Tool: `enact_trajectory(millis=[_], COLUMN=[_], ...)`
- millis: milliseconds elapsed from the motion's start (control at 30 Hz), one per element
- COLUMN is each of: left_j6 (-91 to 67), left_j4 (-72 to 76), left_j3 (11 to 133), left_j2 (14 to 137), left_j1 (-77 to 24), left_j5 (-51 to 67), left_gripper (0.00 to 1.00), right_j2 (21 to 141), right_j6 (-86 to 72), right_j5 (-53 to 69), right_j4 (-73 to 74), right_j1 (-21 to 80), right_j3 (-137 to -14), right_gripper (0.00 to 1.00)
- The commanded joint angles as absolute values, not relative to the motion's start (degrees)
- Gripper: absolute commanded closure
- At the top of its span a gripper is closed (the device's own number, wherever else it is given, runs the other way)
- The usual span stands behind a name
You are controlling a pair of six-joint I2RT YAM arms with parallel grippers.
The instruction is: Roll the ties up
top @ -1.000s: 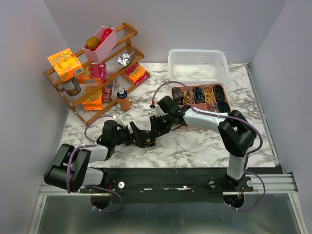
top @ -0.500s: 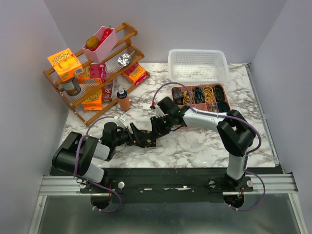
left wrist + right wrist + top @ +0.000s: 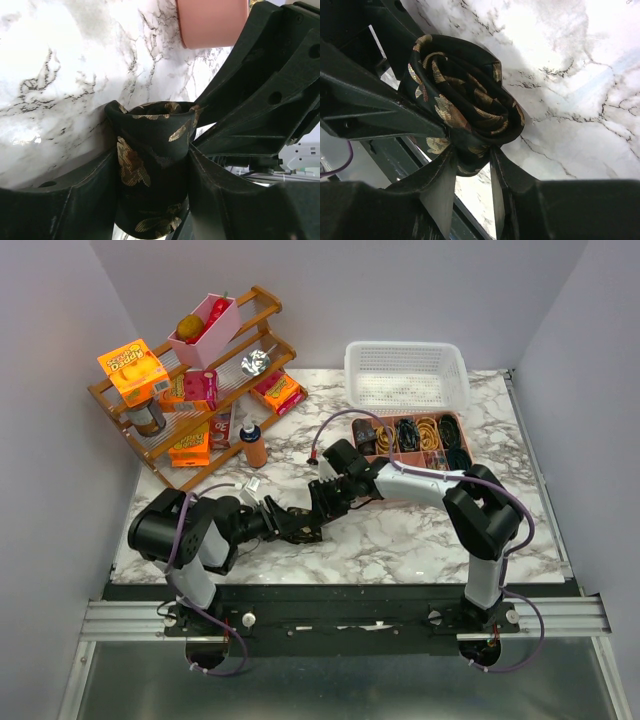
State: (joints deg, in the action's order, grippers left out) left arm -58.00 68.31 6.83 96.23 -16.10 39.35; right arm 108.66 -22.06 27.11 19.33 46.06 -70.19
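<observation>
I hold one tie point(image 3: 150, 165), wound into a fat coil, just off the near-left corner of the pink tray point(image 3: 210, 20) and low over the marble table point(image 3: 400, 535). Whether it rests on the stone I cannot tell. My left claw point(image 3: 292, 523) has a finger pressed against each flank of the coil, gripping it across its width. My right claw point(image 3: 472, 167) pinches the coil's bottom fold, its fingers nearly together with cloth between them.

As I judge it, the step is firming up a finished roll so it can go to the tray, where coiled cords already sit in compartments. To do it well I should squeeze squarely across the layers and let the right claw go only once the left hold is sure — a skewed pinch would likely push the inner turns out the end.

The cloth is black with gold-brown leaf shapes and has a satin sheen, so I expect it to be slippery and springy. The spiral looks squashed to an oval. The tray is smooth, matte and round-cornered — the marble is glossy white with grey veins.
</observation>
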Motion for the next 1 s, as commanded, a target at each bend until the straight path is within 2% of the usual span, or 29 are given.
enact_trajectory(millis=[0,133,300,433,500,533,633,733,967], left_j6=[-63.6,-63.7,-61.3,-58.9,-58.0,-57.6,-55.7,-55.0,-56.0], left_j4=[81.6,82.1,73.9,63.4,59.7,56.3,50.3,46.9,44.7], left_j3=[5.5,5.3,6.9,9.9,12.5,13.4,17.1,20.2,25.2], left_j2=[100.0,98.5,92.3,85.0,82.8,80.9,77.4,74.6,71.7], left_j1=[-17.0,-17.0,-17.0,-17.0,-17.0,-17.0,-16.9,-16.9,-16.8], left_j5=[44.5,43.6,41.7,40.6,40.3,40.3,40.0,39.8,39.3], left_gripper=[0.45,0.46,0.46,0.45,0.44,0.44,0.43,0.43,0.42], right_j2=[109.7,106.5,101.3,96.7,95.3,94.4,91.9,90.5,87.0], right_j6=[-19.8,-19.0,-18.5,-17.5,-17.2,-17.0,-16.5,-16.4,-17.7], right_j5=[25.8,23.6,20.7,20.1,20.0,20.2,20.7,24.3,46.2], right_j4=[17.0,17.1,17.8,18.5,18.8,19.0,19.0,18.9,12.6], right_j1=[46.6,46.5,45.2,43.6,42.6,42.2,40.7,37.8,29.9], right_j3=[-69.0,-68.5,-68.7,-70.0,-70.5,-71.2,-72.3,-73.2,-71.6], right_gripper=[0.6,0.59,0.55,0.33,0.27,0.17,0.02,0.0,0.0])
